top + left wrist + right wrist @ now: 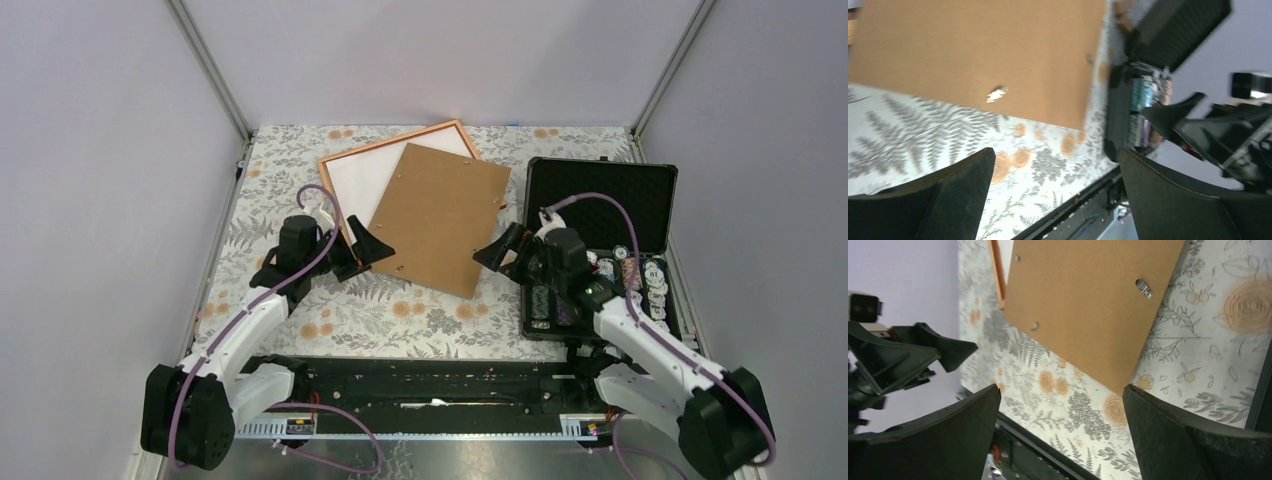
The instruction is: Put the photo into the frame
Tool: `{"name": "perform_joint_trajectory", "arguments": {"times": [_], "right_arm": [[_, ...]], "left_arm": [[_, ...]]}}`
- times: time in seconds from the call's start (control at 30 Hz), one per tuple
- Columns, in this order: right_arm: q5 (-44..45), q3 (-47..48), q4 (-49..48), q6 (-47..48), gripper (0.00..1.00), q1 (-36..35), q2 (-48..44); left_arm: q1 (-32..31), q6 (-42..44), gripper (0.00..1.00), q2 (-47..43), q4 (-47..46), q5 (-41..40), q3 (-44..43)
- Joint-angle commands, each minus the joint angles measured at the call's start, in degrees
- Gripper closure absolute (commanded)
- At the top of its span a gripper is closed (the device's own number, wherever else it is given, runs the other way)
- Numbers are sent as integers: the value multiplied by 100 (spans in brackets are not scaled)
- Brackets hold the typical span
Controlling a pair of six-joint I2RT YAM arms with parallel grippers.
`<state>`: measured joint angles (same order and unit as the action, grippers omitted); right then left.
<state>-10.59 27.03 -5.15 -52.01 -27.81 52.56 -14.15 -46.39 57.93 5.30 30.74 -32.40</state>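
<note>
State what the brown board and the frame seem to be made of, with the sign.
Brown board: likely pressed fibreboard or card, matt; even tan face, no grain, small metal clips. Frame: probably wood, smooth orange-brown finish; too thin to see grain.

Even soft lighting, faint shadows, left wrist view motion-blurred

Left hand and right hand point inward — both spread wide, empty.
</note>
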Motion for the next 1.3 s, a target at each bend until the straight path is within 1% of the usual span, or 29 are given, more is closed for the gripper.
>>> {"name": "perform_joint_trajectory", "arguments": {"times": [0.0,0.07,0.1,0.2,0.27,0.37,0.47,0.53,0.57,0.67,0.77,0.83,0.87,0.93,1.0,1.1,1.17,1.27], "right_arm": [[-529,1197,1192,2110,0,-20,991],[-542,1691,1724,2614,0,-30,1489],[-555,1805,1828,2754,0,-38,1706],[-456,2164,1842,2948,0,-99,2241],[-198,2450,1851,3043,0,-225,2577],[131,3030,1817,3177,0,-281,3152],[854,4211,2253,3482,0,-285,4141],[1346,5096,2472,3716,0,-270,4888],[1442,5510,2490,3772,0,-226,5219],[1441,6739,2501,3755,0,22,6247],[1248,8219,2765,3689,0,315,7356],[1083,9038,2855,3723,0,491,7919],[1072,9610,2951,3740,0,571,8201],[1075,10383,3235,3758,0,704,8675],[1069,10743,3215,3778,0,801,8951],[1373,10791,2934,4074,0,838,9148],[1595,10939,2925,4217,0,890,9291],[1426,10951,2890,4133,0,1005,9404]], "left_arm": [[5,-35,1,-178,1016,-1415,-170],[1,-446,1,-328,817,-1458,197],[-6,-720,1,-399,736,-1514,390],[-71,-1385,1,-497,432,-1742,822],[-201,-1670,1,-446,34,-1821,1028],[-499,-1985,1,-219,-562,-1943,1110],[-777,-2167,1,138,-967,-2279,1102],[-889,-2320,1,394,-1385,-2330,1185],[-920,-2386,1,539,-1625,-2326,1224],[-995,-2474,1,1007,-2122,-2313,1237],[-1035,-2410,1,1325,-2180,-2379,1102],[-1042,-2386,1,1465,-2191,-2481,1075],[-1039,-2398,1,1522,-2205,-2529,1084],[-1041,-2393,1,1614,-2200,-2649,1102],[-1044,-2399,1,1660,-2215,-2743,1132],[-1044,-2427,1,1694,-2263,-2808,1173],[-1039,-2436,1,1695,-2252,-2810,1167],[-1044,-2401,1,1687,-2213,-2836,1154]]}}
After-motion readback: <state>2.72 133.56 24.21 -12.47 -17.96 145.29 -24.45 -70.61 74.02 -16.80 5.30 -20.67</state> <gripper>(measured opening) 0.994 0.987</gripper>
